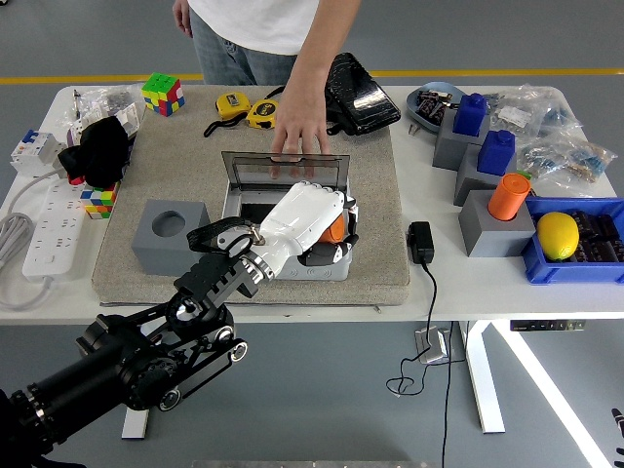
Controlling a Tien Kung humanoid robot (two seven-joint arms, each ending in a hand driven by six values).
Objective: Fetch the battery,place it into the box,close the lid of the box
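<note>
An orange battery [334, 227] is held in my left hand [327, 242], a white hand whose fingers are curled shut on it. The hand hovers over the right part of the grey box [244, 206], which sits on a beige mat [375, 195]. Most of the box's inside is hidden under my hand. The box's clear lid [285, 168] stands open at the far side. A person's hand [298, 127] rests on the lid's top edge. My right arm is out of sight.
A grey block with a round hole [168, 232] stands left of the box. A black charger [421, 242] and its cable lie to the right. Grey blocks, an orange cylinder [508, 195] and a blue bin [575, 255] crowd the right side; a power strip [49, 229] lies far left.
</note>
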